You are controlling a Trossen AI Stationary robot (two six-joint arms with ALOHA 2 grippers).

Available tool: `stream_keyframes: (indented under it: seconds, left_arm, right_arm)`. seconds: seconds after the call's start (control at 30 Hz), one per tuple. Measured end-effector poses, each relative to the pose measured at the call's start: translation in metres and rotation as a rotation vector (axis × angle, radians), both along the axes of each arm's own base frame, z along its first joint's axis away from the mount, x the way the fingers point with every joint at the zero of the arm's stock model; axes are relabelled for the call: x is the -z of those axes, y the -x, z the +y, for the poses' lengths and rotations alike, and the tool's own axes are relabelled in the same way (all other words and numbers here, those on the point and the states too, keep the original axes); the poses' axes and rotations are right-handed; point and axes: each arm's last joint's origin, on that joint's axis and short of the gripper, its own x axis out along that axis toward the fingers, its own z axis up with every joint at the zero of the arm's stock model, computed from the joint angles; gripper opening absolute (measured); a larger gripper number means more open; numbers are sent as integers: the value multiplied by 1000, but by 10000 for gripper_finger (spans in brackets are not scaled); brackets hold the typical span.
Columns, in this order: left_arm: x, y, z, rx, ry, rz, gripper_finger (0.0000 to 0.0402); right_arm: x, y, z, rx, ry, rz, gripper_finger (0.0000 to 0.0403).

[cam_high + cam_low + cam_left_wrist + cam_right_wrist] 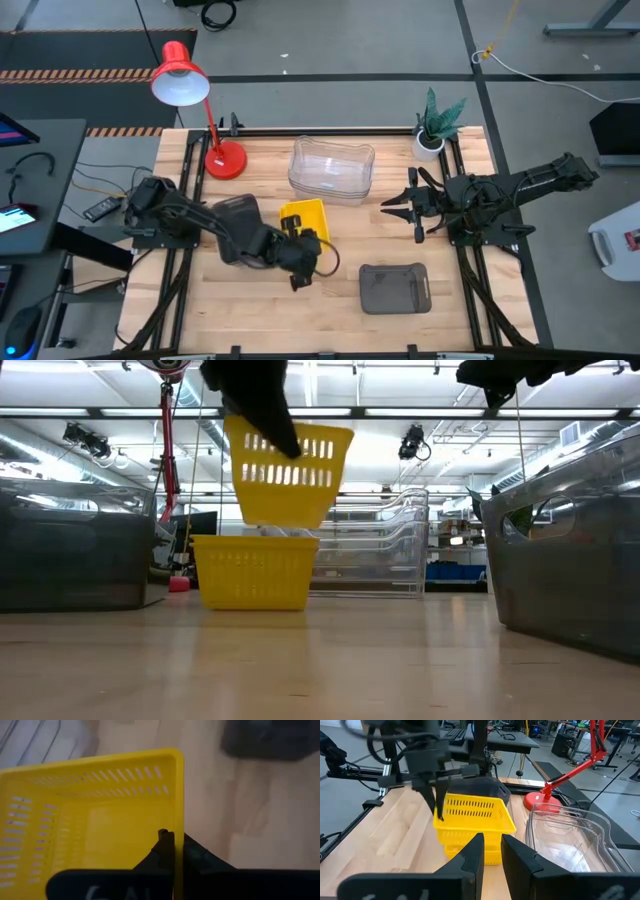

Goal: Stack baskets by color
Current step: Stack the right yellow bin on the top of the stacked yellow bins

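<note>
My left gripper (300, 250) is shut on a bright yellow basket (290, 470), which hangs tilted above another yellow basket (255, 570) that stands on its base mid-table. Clear baskets (332, 168) sit nested toward the far edge. One dark grey basket (395, 288) rests near the front right. Another dark grey basket (238, 212) lies partly under my left arm. My right gripper (400, 205) hovers open at the right, to the right of the clear baskets, with nothing between its fingers (492, 850). My left gripper pinches the yellow basket's end wall on the side toward the table's near edge, at its rim (176, 827). One finger (162, 845) is inside the basket and the other is outside. The fingers slant down from above. The basket (475, 812) hangs lifted clear, slightly tilted.
A red desk lamp stands with its base (225, 158) at the far left. A small potted plant (435, 125) stands at the far right corner. Bare wood lies along the near edge, left of the front grey basket.
</note>
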Motion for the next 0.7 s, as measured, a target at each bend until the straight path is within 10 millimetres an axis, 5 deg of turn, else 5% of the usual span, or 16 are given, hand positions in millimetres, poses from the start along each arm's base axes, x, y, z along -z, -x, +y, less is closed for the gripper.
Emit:
stream_keyframes:
  seconds: [0.4,0.7]
  left_arm:
    - [53,2,-22,23,-211,194,5]
    - [54,2,-26,-5,-142,186,6]
  right_arm:
    - [0,0,0,-6,-22,-4,71]
    - [-1,0,1,-23,-27,-5,71]
